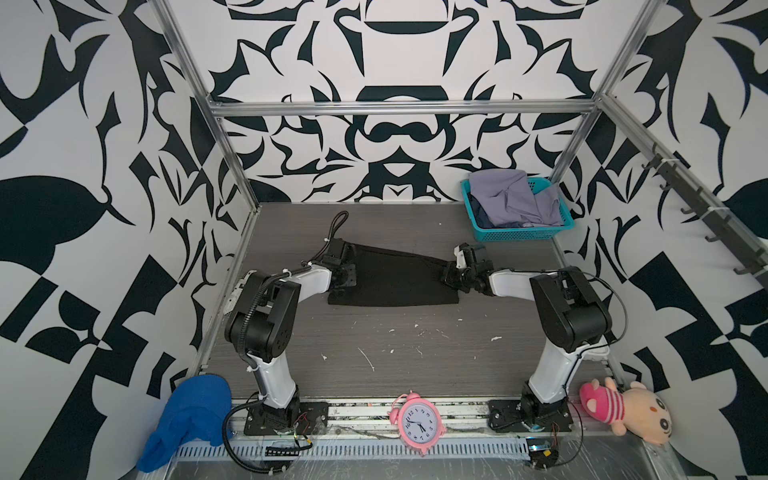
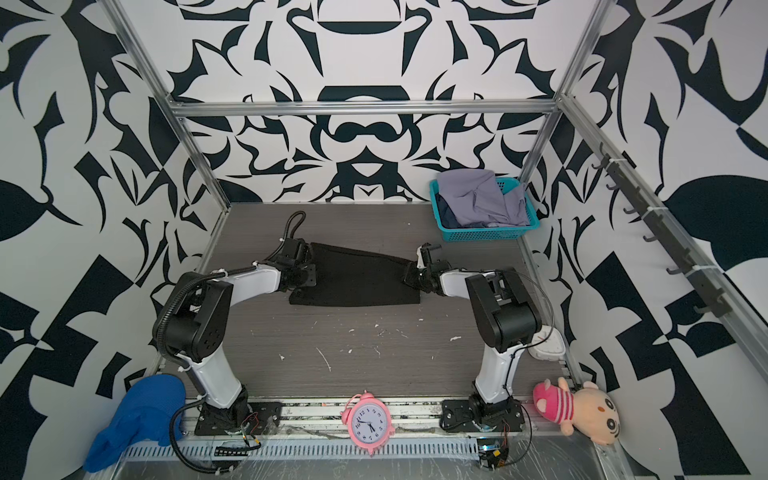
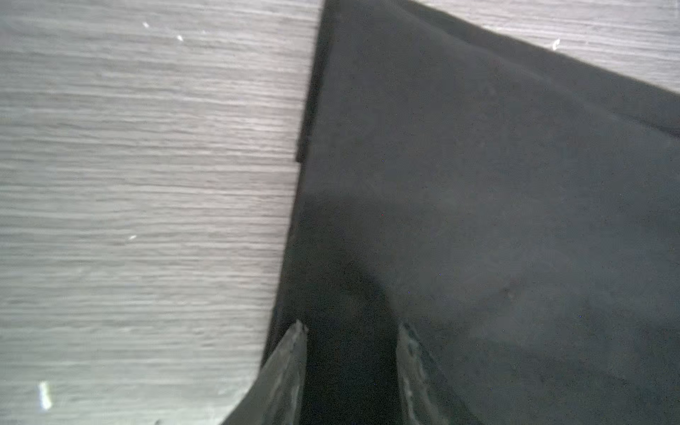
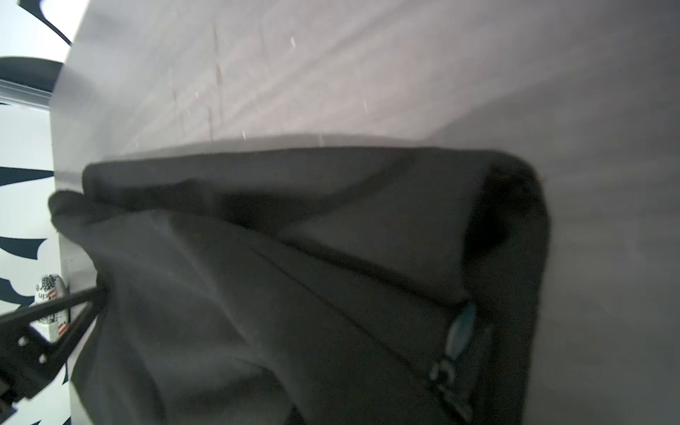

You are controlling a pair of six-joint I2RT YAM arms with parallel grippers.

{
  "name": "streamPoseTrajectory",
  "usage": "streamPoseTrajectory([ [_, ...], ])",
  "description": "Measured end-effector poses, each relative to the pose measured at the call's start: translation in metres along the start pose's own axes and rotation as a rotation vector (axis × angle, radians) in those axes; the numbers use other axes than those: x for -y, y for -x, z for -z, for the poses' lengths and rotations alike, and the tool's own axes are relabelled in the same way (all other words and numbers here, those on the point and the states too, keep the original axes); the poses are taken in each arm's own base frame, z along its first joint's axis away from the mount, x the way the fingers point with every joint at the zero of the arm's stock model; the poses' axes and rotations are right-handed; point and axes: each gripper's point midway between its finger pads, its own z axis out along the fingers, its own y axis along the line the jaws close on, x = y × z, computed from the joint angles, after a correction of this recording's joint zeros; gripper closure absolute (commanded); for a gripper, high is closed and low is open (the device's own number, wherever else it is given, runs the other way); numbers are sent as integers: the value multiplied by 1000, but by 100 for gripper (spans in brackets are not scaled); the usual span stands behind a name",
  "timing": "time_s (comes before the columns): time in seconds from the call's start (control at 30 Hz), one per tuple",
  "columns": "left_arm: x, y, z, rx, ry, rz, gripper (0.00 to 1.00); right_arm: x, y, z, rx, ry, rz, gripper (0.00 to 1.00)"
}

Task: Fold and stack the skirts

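Black skirt (image 1: 395, 278) lies spread mid-table (image 1: 415, 365) btwn the two arms, seen in both top views. Left gripper (image 3: 353, 331) sits over the skirt's left edge, fingers (image 3: 290, 360) partly apart w/ dark cloth under the gap; no pinch visible. Right gripper (image 1: 451, 272) meets the skirt's narrow right end, where the cloth is bunched and raised off the wood. Fabric buries its fingers in the right wrist view, so grip can't be told. Lavender-grey skirt (image 1: 513, 199) is heaped in a teal basket (image 1: 519, 236) at the far right corner, dark blue skirt (image 1: 478, 212) peeking out under it.
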Motion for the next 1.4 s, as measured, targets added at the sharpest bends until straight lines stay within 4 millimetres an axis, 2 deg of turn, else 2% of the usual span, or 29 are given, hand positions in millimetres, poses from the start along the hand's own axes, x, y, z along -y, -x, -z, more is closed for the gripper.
streamPoseTrajectory([
  [0.07, 1, 5, 3, 4, 1, -15, 54, -7, 2, 12, 8, 3, -3, 63],
  [0.13, 7, 18, 8, 29, -8, -29, 53, -18, 10, 30, 43, 10, 19, 40],
  [0.2, 15, 34, 14, 66, -14, -48, 53, -30, 21, 49, 97, 19, 42, 32],
  [0.27, 29, 50, 22, 111, -18, -87, 52, -38, 33, 67, 153, 33, 60, 30],
  [0.37, 70, 65, 37, 174, -61, -177, 55, -37, 52, 84, 215, 47, 54, 29],
  [0.47, 123, 69, 49, 227, -135, -270, 55, -12, 60, 81, 213, 30, -3, 28],
  [0.57, 165, 58, 41, 231, -202, -333, 57, 20, 49, 68, 164, -11, -67, 26],
  [0.63, 178, 46, 25, 201, -228, -352, 57, 31, 34, 59, 114, -21, -92, 25],
  [0.73, 180, 27, -6, 133, -237, -359, 57, 37, 16, 47, 45, -4, -113, 24],
  [0.83, 181, 14, -29, 80, -248, -358, 57, 33, 10, 36, 12, 52, -115, 24],
  [0.9, 185, 15, -32, 80, -262, -352, 57, 27, 13, 32, 14, 101, -106, 24],
  [0.97, 188, 17, -31, 81, -278, -346, 58, 20, 14, 26, 13, 154, -99, 26],
  [1.03, 191, 18, -33, 82, -288, -343, 58, 15, 15, 22, 12, 200, -94, 35],
  [1.27, 192, 19, -36, 89, -290, -337, 58, 17, 3, 6, -21, 273, -145, 97],
  [1.3, 192, 19, -36, 89, -289, -338, 58, 18, 2, 6, -26, 276, -154, 100],
  [1.4, 190, 20, -36, 93, -278, -338, 57, 17, 0, 6, -30, 289, -170, 100],
])
